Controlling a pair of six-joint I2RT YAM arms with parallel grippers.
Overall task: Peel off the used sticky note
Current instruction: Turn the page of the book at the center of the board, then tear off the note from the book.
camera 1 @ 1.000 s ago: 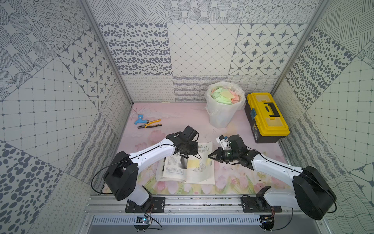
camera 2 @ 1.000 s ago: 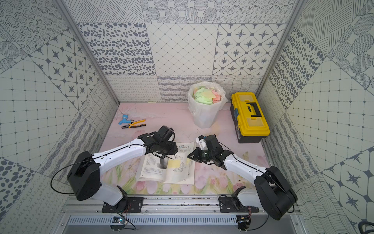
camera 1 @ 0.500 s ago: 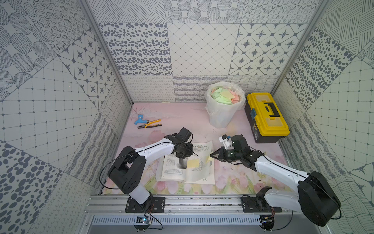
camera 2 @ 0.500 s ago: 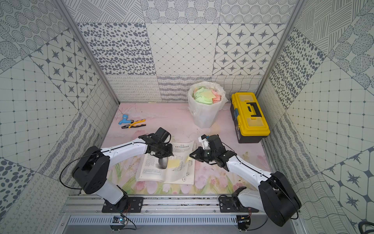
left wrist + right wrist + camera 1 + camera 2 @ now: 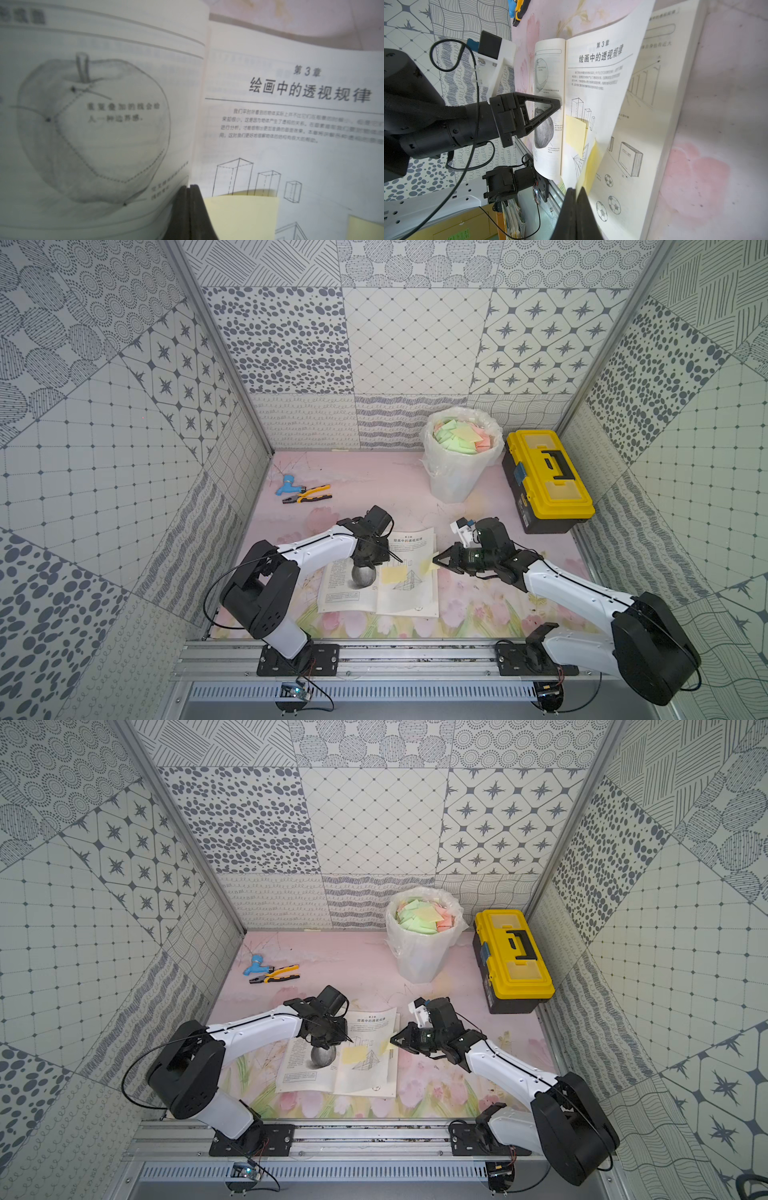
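Where page (image 5: 602,83) edge curls up, right end effector (image 5: 576,190) pinching sticky note (image 5: 591,164), left end effector (image 5: 189,187) closed, empty

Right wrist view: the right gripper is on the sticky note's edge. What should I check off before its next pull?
1. Right gripper shut on the edge of the pale yellow square sticky note: ok.
2. White right-hand page lying flat: not ok; it is curled up along with the note.
3. Left gripper shut, tips down at the spine of the open drawing book: ok.
4. Left tips pinning the lifted page itself: cannot tell.
5. Second yellow note flat on that page: ok.
6. White plastic-lined bin of discarded notes open at the back: ok.
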